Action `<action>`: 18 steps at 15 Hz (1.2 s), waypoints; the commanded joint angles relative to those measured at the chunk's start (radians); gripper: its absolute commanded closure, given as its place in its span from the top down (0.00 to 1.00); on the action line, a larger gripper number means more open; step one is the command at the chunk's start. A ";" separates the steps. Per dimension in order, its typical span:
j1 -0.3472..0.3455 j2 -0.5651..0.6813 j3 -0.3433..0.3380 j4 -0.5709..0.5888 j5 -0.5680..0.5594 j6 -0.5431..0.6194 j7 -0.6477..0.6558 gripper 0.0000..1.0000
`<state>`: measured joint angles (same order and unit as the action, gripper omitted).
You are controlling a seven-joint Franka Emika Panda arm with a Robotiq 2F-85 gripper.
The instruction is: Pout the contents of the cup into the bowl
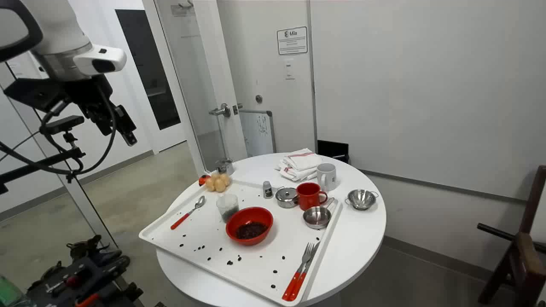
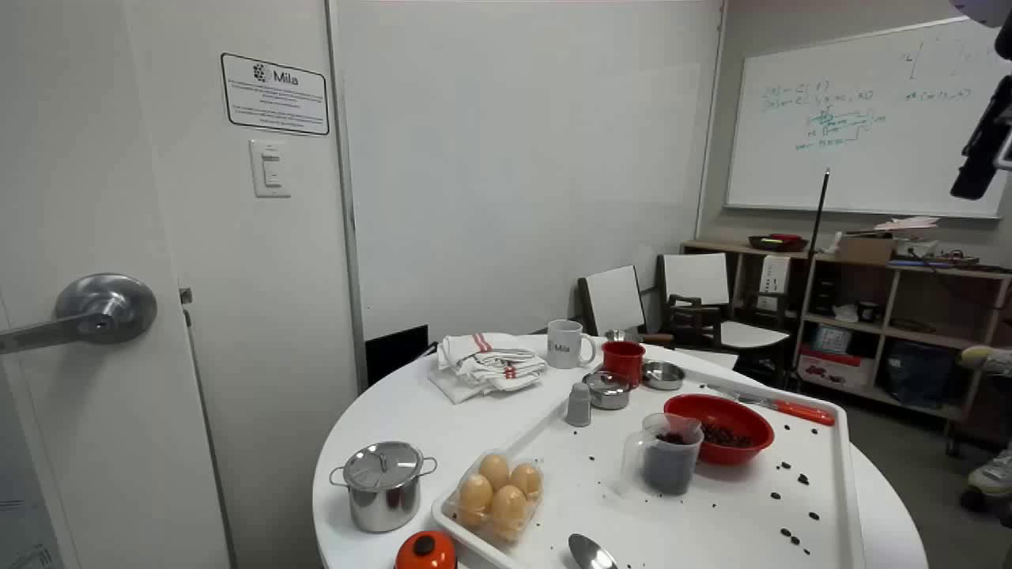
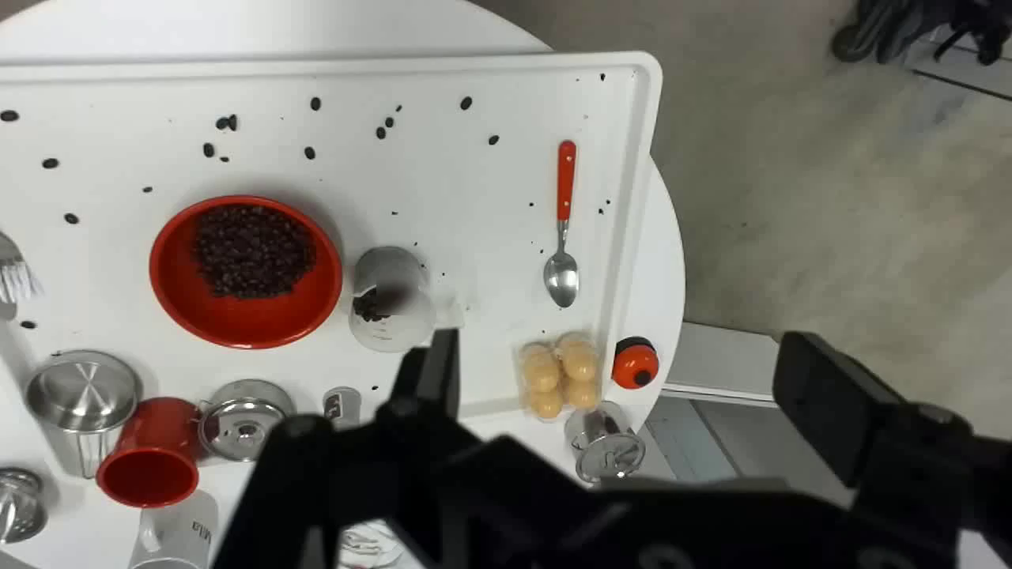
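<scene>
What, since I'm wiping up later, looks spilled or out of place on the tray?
Loose dark beans lie scattered across the white tray, outside the red bowl that holds a bean heap. They look spilled, perhaps during pouring. Nothing there looks plainly damaged.

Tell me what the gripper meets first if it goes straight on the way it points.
Probably the white tray, near the spoon or the eggs: the open gripper points down toward that end. Depth is unclear, so the exact spot is uncertain.
</scene>
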<state>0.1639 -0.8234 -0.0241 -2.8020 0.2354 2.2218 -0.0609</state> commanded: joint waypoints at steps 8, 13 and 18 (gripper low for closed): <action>-0.093 0.231 0.165 0.143 -0.008 0.136 0.319 1.00; -0.267 0.449 0.421 0.287 -0.109 0.312 0.695 1.00; -0.579 0.661 0.662 0.463 -0.380 0.298 1.085 1.00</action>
<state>-0.2571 -0.3052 0.5337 -2.4663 0.0042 2.5415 0.8281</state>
